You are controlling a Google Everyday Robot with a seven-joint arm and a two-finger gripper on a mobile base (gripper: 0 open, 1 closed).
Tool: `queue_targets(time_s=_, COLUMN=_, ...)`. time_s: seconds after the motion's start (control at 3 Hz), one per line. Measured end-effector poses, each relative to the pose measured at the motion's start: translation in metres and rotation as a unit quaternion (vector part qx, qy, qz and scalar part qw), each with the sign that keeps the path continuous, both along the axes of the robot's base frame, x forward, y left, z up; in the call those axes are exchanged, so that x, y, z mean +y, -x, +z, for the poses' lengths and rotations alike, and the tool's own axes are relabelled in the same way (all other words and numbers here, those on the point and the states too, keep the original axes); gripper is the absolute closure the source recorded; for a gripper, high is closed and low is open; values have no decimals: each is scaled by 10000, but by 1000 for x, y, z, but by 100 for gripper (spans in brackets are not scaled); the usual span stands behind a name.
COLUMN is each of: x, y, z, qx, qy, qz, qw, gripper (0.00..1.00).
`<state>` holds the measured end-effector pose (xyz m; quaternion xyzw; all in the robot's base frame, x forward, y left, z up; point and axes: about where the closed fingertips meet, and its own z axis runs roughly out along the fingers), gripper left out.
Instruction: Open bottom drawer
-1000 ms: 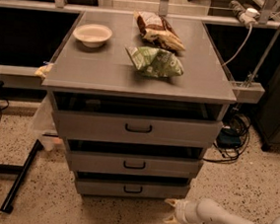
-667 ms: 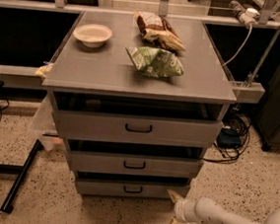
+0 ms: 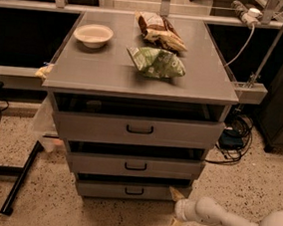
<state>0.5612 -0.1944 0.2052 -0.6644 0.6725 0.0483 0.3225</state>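
The grey cabinet (image 3: 110, 77) stands mid-floor, and the bottom drawer (image 3: 104, 188) is its lowest and narrowest front, down by the floor. It shows only a thin dark gap above it. What lies inside can't be made out. Just right of that drawer, the gripper (image 3: 176, 209) hangs low with its fingers spread wide and holding nothing, the upper fingertip near the drawer's right end. It has hardly shifted since a second ago. On top lie a green bag (image 3: 156, 62), a brown bag (image 3: 159, 30) farther back, and an empty bowl (image 3: 93, 33) to the left.

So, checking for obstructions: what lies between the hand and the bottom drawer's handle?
Nothing loose. In the camera view the hand sits low right of the bottom drawer; only bare grey front reaches its handle.
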Motion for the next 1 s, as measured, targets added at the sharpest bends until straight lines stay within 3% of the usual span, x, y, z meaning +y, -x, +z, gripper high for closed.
queue_targets(time_s=1.0, x=1, y=-45, z=-22, qx=45, qy=-157, qz=130, qw=9998, gripper=0)
